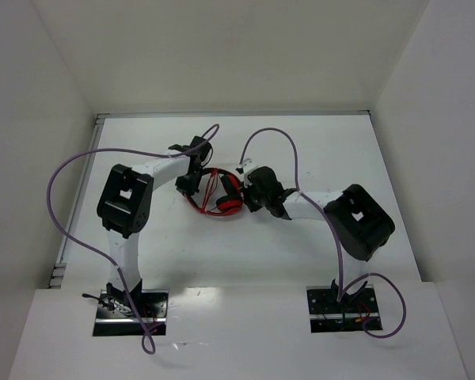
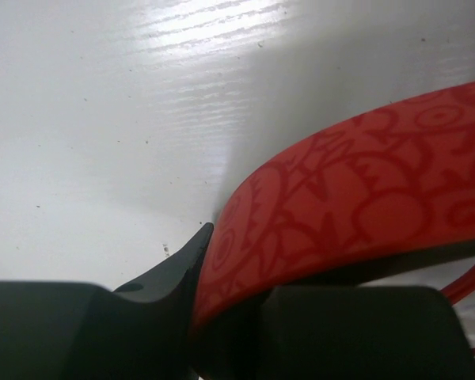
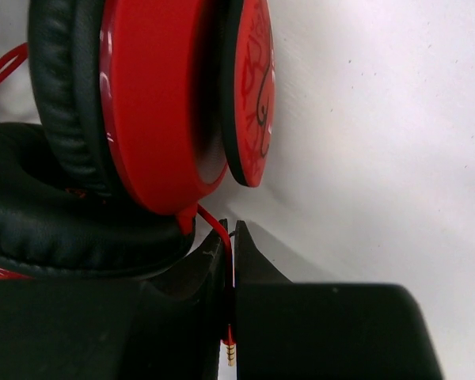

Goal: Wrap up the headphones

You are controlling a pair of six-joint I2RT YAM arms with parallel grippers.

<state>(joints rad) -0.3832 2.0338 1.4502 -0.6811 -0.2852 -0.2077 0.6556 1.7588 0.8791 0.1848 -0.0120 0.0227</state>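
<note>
Down at the right gripper [image 3: 231,237], the black jaws are pinched almost fully together on the thin red cord [image 3: 214,223]. The grip is right by the cord's end, and the little gold plug [image 3: 229,348] pokes out just behind the pinch. Just above those fingertips hangs a round red ear cup [image 3: 158,103], seen edge-on, with a black ear cushion [image 3: 63,229] bulging beside the left finger; whether it touches, I can't tell. Across the way, the left gripper [image 2: 226,297] is clamped close around the red patterned headband [image 2: 364,206], which arcs out to the right of its fingers. From above, the red over-ear headphones [image 1: 222,194] sit between the two grippers, out on the white table [image 1: 245,253] and well clear of the arm bases. To my eye the step is to finish winding cord round the headphones. The left should hold the band dead steady while the right leads the cord in snug, even turns, with light tension so that short tail doesn't slip through the pinch.
</note>
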